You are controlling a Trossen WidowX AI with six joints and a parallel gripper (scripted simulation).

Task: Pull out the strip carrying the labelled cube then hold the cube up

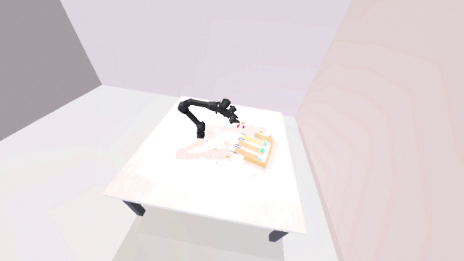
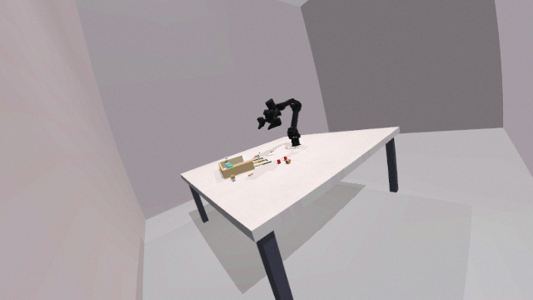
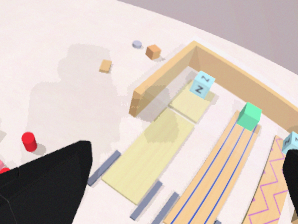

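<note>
Tray [image 1: 268, 154] [image 2: 239, 170] [image 3: 165, 77]: matt, wood-look walls. Striped strip [image 3: 210, 172] inside tray: smooth, wood-look. Gripper [image 1: 238, 122] [image 2: 266, 125] [image 3: 193, 157]: matt black, plastic-look.

I see three light strips: a yellow one [image 3: 150, 157] (it has a gap across it), one with blue lines [image 3: 215, 172], and one with zigzags [image 3: 270, 185]. Two blue blocks [image 3: 202, 84] and one green block [image 3: 249, 116] sit on them.

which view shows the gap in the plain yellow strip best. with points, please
The wrist view: it looks close down on the yellow strip [image 1: 250, 139] [image 3: 150, 155], so the gap splitting off the end piece under the lettered cube [image 1: 265, 143] [image 3: 202, 84] is plain. The top view shows the strip small and pale, and in the exterior view the gap can't be made out.
</note>
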